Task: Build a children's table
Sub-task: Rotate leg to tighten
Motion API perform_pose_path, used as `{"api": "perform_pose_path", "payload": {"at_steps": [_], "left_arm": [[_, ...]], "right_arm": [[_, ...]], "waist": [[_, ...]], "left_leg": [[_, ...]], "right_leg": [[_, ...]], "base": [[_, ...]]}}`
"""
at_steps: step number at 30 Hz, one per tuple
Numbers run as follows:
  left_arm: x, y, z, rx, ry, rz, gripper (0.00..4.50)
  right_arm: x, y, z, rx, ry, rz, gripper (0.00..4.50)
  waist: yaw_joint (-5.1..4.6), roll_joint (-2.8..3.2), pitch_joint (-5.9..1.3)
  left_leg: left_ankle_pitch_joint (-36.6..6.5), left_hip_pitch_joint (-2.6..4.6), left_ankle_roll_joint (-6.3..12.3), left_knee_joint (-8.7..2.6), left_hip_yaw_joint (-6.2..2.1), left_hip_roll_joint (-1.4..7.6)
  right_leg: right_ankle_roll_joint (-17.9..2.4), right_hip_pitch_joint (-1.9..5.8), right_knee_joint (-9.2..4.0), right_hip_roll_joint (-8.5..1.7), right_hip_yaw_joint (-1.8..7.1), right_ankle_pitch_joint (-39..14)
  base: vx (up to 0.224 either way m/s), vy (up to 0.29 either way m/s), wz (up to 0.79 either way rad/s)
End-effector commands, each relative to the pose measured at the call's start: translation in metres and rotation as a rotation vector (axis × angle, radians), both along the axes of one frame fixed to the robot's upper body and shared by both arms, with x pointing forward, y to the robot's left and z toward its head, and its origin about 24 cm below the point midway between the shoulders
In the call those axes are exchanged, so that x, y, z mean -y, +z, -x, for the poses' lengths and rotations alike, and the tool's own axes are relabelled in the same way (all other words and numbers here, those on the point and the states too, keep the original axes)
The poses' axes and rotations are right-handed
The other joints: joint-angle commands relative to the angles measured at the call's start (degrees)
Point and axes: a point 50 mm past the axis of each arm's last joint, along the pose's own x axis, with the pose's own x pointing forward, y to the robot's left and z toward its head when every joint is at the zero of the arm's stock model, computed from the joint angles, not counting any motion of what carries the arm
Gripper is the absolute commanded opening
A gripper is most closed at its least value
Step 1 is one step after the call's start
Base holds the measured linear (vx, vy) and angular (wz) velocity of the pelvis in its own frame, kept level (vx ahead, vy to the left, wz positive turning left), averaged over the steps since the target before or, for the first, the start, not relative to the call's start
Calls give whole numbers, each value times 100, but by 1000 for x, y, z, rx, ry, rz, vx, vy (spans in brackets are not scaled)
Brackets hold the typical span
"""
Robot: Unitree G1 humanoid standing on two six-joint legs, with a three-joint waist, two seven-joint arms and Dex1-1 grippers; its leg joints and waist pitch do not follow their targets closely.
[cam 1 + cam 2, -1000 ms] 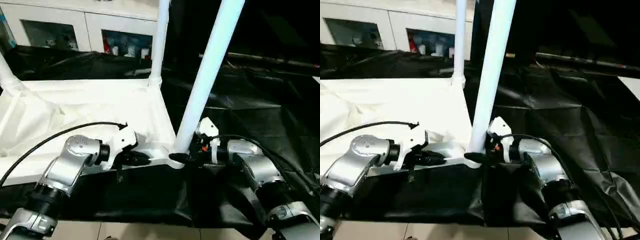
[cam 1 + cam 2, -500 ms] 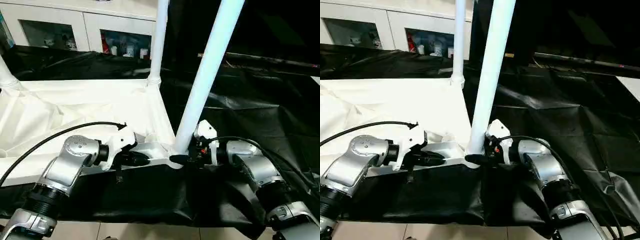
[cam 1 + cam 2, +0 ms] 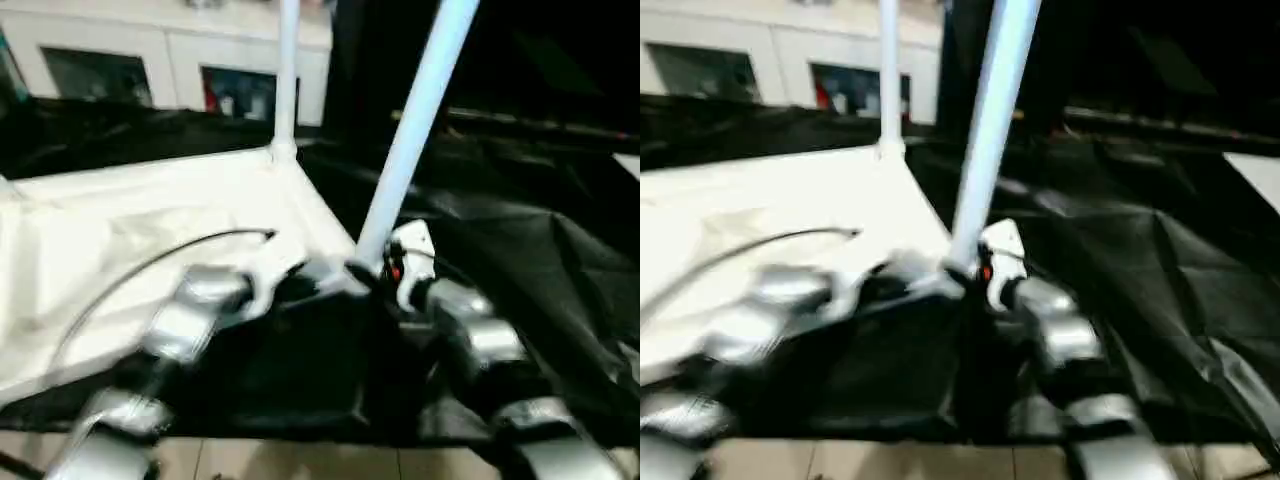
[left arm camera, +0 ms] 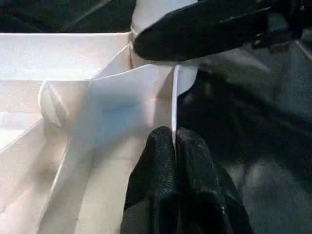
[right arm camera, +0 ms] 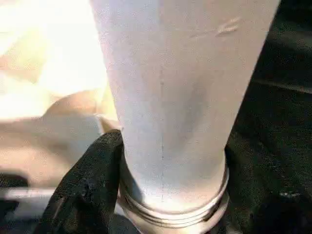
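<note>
Children's table [image 3: 150,230] lies inverted; near leg [image 3: 415,130] rises upright between the right gripper [image 5: 161,195] fingers, seated at frame centre; left gripper [image 4: 174,146] pinches the rim edge.

Near leg [image 3: 412,135] and far leg [image 3: 287,75] upright, open gap between

No readable text, no label, brand, number or sign on any surface — white plastic plain, black cover plain, items behind the cabinet glass too blurred to make out any lettering.
</note>
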Motion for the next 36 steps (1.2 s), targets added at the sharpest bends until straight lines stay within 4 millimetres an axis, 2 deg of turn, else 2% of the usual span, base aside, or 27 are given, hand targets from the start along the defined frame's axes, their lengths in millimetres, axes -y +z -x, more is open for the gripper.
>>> {"api": "perform_pose_path", "payload": {"at_steps": [1, 2, 5, 8, 9, 13, 14, 16, 18, 20, 22, 23, 24, 27, 28, 30, 34, 35, 36], "left_arm": [[21, -12, 5, -29, -7, 13, 0], [29, -14, 8, -19, -49, -11, 0], [33, -16, 10, -17, -81, -25, 0], [31, -17, 10, -19, -86, -20, 0], [29, -17, 10, -18, -85, -18, 0], [19, -14, 11, -14, -119, 4, 0], [15, -13, 12, -16, -130, 7, 0], [3, -11, 14, -24, -154, 2, 0], [-1, -10, 15, -25, -166, 3, 0], [-5, -8, 16, -32, -177, 8, 0], [-16, -4, 22, -65, -246, 21, 0], [-17, -4, 22, -66, -249, 21, 0], [-21, -2, 27, -83, -298, 30, 0], [-29, 3, 38, -147, -389, 58, 0], [-29, 4, 39, -152, -396, 59, 0], [-33, 5, 44, -193, -432, 53, 0], [-38, 6, 46, -194, -430, 38, 0], [-38, 6, 47, -193, -430, 39, 0], [-39, 6, 47, -192, -424, 40, 0]], "right_arm": [[-9, -16, 6, -75, -31, 53, 268], [-17, -15, 5, -48, -10, 73, 268], [-24, -13, 5, -32, 21, 85, 268], [-27, -8, 3, -9, 43, 44, 268], [-27, -6, 3, 1, 48, 20, 324], [-19, 7, -1, 64, 108, -30, 356], [-15, 10, -1, 77, 153, -31, 356], [1, 12, 5, 91, 316, 44, 380], [6, 14, 8, 94, 362, 48, 395], [13, 16, 12, 97, 420, 55, 395], [30, 22, 23, 91, 551, 52, 395], [31, 22, 24, 91, 556, 53, 395], [38, 24, 27, 82, 599, 59, 395], [45, 28, 33, 67, 674, 70, 395], [45, 29, 33, 66, 679, 69, 395], [46, 30, 34, 66, 695, 87, 395], [45, 26, 38, 39, 741, 120, 395], [44, 25, 39, 32, 754, 128, 395], [44, 25, 41, 21, 776, 137, 395]], "waist": [[3, 2, -282], [12, 39, -287], [15, 24, -284], [16, 14, -274], [17, 18, -272], [20, 16, -295], [12, -13, -296], [33, -17, -293], [50, -22, -292], [60, -14, -292], [70, 13, -293], [82, 2, -297], [84, -2, -288], [75, 17, -285], [81, 21, -293], [77, 30, -279], [79, 25, -270], [81, -7, -278], [87, 0, -280]], "left_leg": [[-1100, 2, -73, -394, -36, 154], [-1083, -5, -65, -397, -39, 154], [-1152, -8, -34, -395, -34, 148], [-1337, -5, -23, -404, -39, 146], [-1354, -3, -22, -406, -42, 151], [-1207, -32, 32, -402, -45, 162], [-1153, -40, 72, -395, -39, 162], [-1019, -59, 178, -376, -26, 159], [-891, -59, 271, -365, -15, 154], [-845, -48, 267, -371, -20, 159], [-857, -37, 303, -369, -17, 173], [-810, -40, 338, -363, -17, 176], [-821, -51, 372, -368, -12, 173], [-843, -24, 355, -376, -12, 183], [-815, -14, 334, -376, -16, 190], [-849, 1, 315, -382, -4, 195], [-932, -8, 215, -391, -14, 182], [-916, -9, 205, -387, -13, 181], [-890, -10, 195, -387, -19, 181]], "right_leg": [[-540, 232, -529, -420, 343, -1677], [-548, 230, -525, -434, 343, -1600], [-529, 240, -534, -424, 339, -1565], [-445, 229, -577, -433, 335, -1928], [-430, 225, -579, -438, 336, -1970], [-493, 243, -541, -437, 340, -1669], [-553, 255, -524, -428, 334, -1510], [-611, 277, -508, -426, 336, -1304], [-664, 282, -499, -426, 337, -1192], [-686, 292, -501, -423, 334, -1204], [-726, 282, -496, -421, 334, -1155], [-751, 306, -482, -413, 338, -1029], [-794, 297, -481, -411, 334, -991], [-867, 270, -482, -406, 331, -1046], [-938, 282, -460, -413, 333, -966], [-1039, 255, -452, -399, 337, -863], [-964, 276, -482, -404, 333, -1060], [-944, 284, -476, -406, 334, -1056], [-935, 287, -467, -405, 332, -1045]], "base": [[0, 0, 0], [0, 0, 0], [0, 0, 0], [0, 0, 0], [0, 0, 0], [0, 0, 0], [0, 0, 0], [0, 0, 0], [0, 0, 0], [0, 0, 0], [0, 0, 0], [0, 0, 0], [0, 0, 0], [0, 0, 0], [0, 0, 0], [0, 0, 0], [0, 0, 0], [0, 0, 0], [0, 0, 0]]}}
